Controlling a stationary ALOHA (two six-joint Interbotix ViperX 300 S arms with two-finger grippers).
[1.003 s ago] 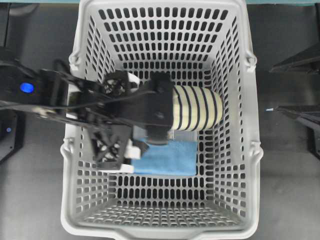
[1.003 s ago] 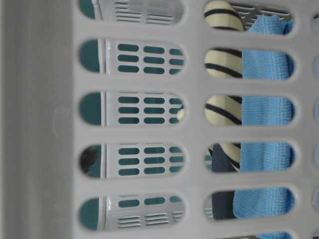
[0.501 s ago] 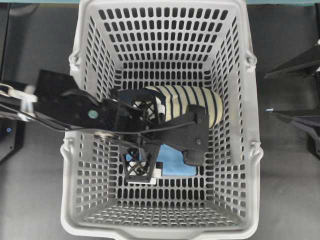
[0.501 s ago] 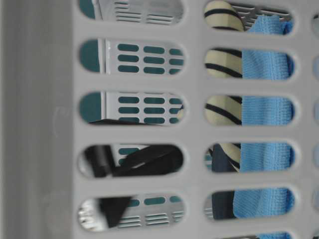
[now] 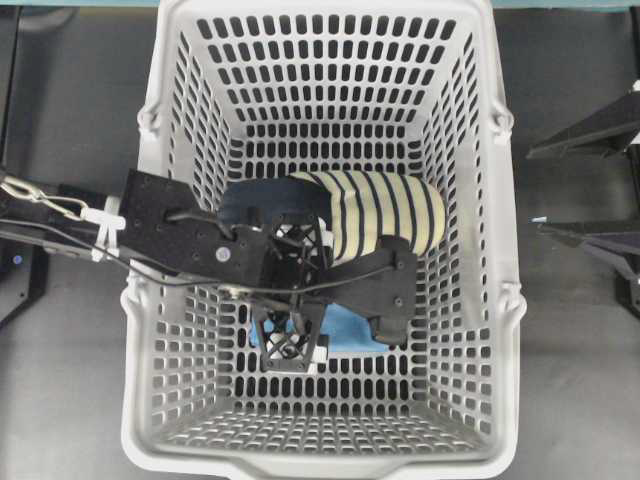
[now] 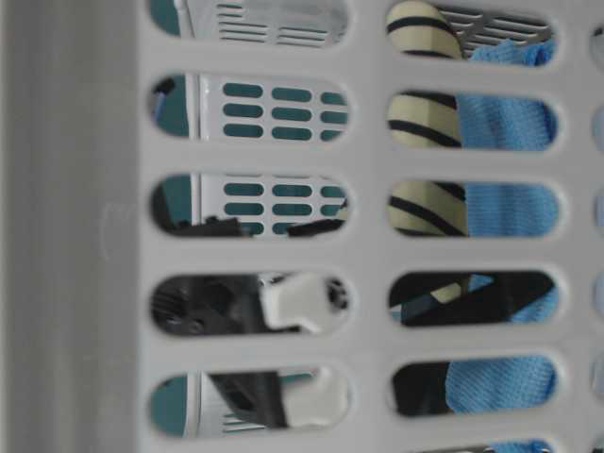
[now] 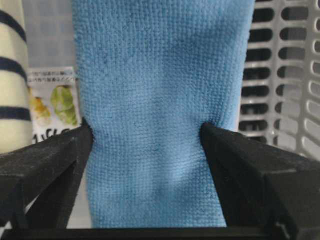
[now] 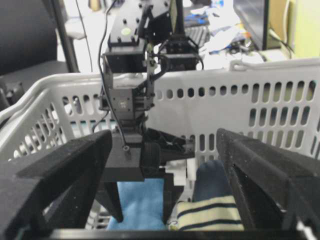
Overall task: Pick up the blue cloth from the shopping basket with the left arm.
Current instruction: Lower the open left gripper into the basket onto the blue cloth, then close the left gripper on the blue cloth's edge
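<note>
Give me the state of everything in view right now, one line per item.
blue cloth: lying on a clear plastic container in the basket, between the left gripper's fingers, not lifted.
left gripper: open, one finger at each side edge of the cloth.
striped slipper: lying on its side beside the cloth.
shopping basket: upright, holding cloth and slipper.
right gripper: open, empty, outside the basket.

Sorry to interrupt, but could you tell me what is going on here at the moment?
The left arm's tool is down inside the shopping basket, its fingers straddling the blue cloth and touching its two edges, not yet lifting it. A striped slipper lies beside the cloth. The right tool is open and waits outside the basket, facing it.
</note>
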